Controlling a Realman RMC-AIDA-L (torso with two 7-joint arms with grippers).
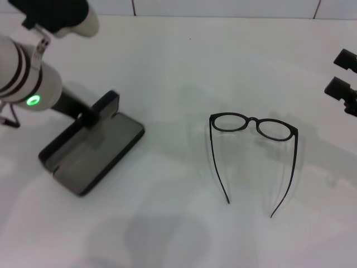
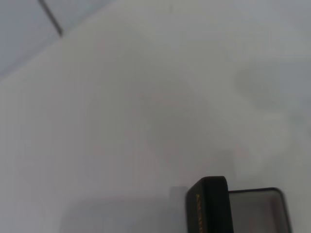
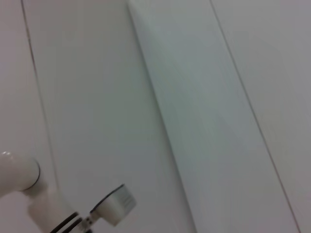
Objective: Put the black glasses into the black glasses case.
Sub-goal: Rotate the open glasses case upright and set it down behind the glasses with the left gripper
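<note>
The black glasses (image 1: 254, 126) lie on the white table right of centre, temple arms unfolded and pointing toward the front edge. The black glasses case (image 1: 95, 153) stands open at the left, its grey-lined base flat and its lid (image 1: 105, 108) upright. My left gripper (image 1: 86, 116) reaches down from the upper left to the lid's left side, touching or right beside it. The left wrist view shows the lid edge with orange lettering (image 2: 208, 209) and the grey lining (image 2: 257, 213). My right gripper (image 1: 341, 72) hovers open and empty at the right edge, apart from the glasses.
The white table (image 1: 178, 61) spreads around both things. A tiled wall (image 1: 223, 6) runs along the back. The right wrist view shows only wall panels (image 3: 194, 97) and part of a white arm (image 3: 29, 184).
</note>
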